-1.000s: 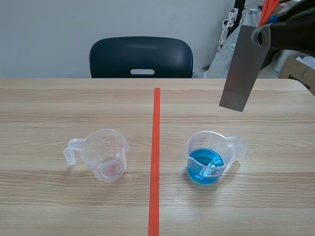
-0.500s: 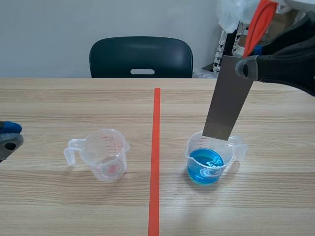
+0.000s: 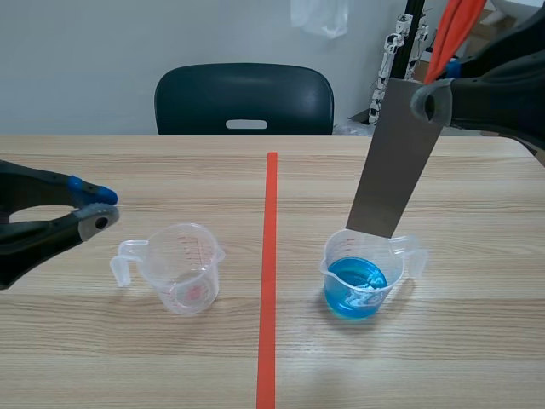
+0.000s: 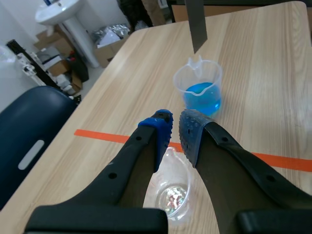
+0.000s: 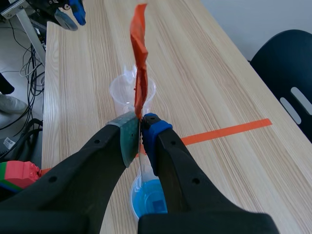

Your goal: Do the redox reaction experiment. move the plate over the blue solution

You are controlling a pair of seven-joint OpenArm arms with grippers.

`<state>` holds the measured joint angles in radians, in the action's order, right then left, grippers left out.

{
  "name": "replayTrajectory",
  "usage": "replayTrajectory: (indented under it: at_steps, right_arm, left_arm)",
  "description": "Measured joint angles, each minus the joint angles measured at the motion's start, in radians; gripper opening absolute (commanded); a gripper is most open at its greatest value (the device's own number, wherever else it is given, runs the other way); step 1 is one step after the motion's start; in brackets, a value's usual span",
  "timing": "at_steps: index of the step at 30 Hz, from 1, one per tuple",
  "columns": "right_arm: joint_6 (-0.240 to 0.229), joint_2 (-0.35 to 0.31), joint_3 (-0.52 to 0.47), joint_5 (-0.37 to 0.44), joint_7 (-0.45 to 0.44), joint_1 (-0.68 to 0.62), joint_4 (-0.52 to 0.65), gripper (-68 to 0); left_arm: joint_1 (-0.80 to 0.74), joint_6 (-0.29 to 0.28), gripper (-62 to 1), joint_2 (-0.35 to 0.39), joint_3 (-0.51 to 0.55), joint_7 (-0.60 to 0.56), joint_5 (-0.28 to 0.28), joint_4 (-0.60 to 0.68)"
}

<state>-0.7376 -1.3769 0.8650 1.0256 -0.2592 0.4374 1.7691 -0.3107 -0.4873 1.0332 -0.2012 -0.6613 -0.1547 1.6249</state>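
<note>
Starting near: spotting the blue solution (image 3: 356,290) in a clear measuring cup (image 3: 334,262), right of the tape line (image 3: 269,256), and an empty measuring cup (image 3: 180,266) left of it. Moving out to the left gripper (image 3: 104,208), hovering left of that empty cup with fingers slightly parted, grasping nothing. Farther back, watching the right gripper (image 3: 430,100) pinching the grey metal plate (image 3: 396,162) by its top, holding it tilted with the lower edge just above the blue cup's far rim. Judging the carry nearly finished, needing only centring over the liquid.
</note>
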Motion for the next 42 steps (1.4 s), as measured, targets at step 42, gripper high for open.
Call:
replayTrajectory:
  at_steps: [42]
  right_arm:
    - [0.000, 0.000, 0.000, 0.040, 0.043, 0.002, -0.005, -67.1]
  left_arm:
    - [0.853, -0.008, -53.9, -0.459, -0.776, 0.219, 0.000, -0.480]
